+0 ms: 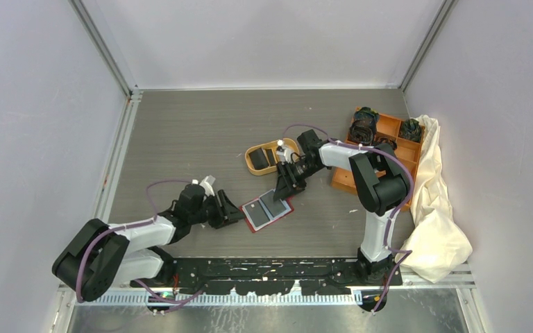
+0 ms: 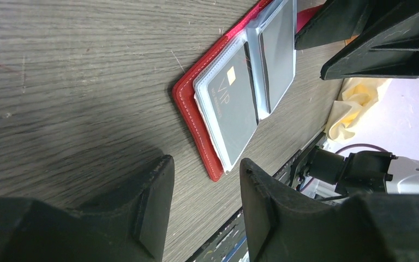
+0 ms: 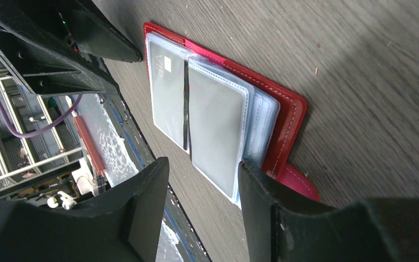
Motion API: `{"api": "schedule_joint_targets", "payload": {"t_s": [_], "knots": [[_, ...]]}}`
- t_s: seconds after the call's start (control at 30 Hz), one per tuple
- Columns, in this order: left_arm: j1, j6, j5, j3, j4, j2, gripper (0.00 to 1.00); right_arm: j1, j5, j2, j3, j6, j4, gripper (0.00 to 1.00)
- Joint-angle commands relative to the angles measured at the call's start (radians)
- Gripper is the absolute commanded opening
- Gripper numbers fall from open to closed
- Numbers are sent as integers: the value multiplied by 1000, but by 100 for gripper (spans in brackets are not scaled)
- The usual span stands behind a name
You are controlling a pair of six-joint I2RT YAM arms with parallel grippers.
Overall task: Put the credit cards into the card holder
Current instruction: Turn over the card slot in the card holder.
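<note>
The card holder (image 1: 268, 212) lies spread open and flat on the tabletop (image 1: 194, 132), near the front edge and between the two arms, its clear sleeves facing up so that cards can be slid in from the side. A dark card marked VIP (image 2: 234, 112) already sits in one sleeve, and a plain grey card (image 3: 215, 120) fills the sleeve on the facing page. The red clasp tab (image 3: 297, 183) pokes out from under the far edge. The left pincer (image 2: 206, 164) is low over the tabletop just beside the holder's outer red edge. Its jaws are spread and carry nothing, and it is still moving slowly, likely about to close at the holder's edge. The right pincer (image 3: 202, 166) hangs over the opposite page, also spread with nothing between its jaws. Whether it touches the plastic sleeve I cannot tell. That pose suggests it is either holding the page flat or has just let go of a card. Further back, the orange oval tray (image 1: 252, 161) holds dark flat pieces that look like more cards, so the job seems only partly done. The orange compartment box (image 1: 388, 132) with its coiled bands, and the crumpled cream cloth (image 1: 437, 208), sit well off to the right, out of the working area.
</note>
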Motion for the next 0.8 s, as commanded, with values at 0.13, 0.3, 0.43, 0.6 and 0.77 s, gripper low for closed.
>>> {"api": "schedule_joint_targets", "payload": {"t_s": [0.13, 0.3, 0.43, 0.6, 0.77], "knots": [[-12, -11, -15, 60, 40, 76, 48, -5, -22, -6, -9, 48, 46, 54], [-11, 1, -12, 99, 38, 142, 46, -9, -39, -14, -25, 90, 81, 54], [-12, 19, -7, 141, 40, 200, 44, -17, -66, -17, -36, 124, 109, 54], [-12, 32, 11, 195, 58, 280, 42, -29, -102, -17, -50, 171, 148, 53], [-11, 50, 23, 253, 60, 347, 40, -40, -129, -16, -60, 215, 182, 52]]}}
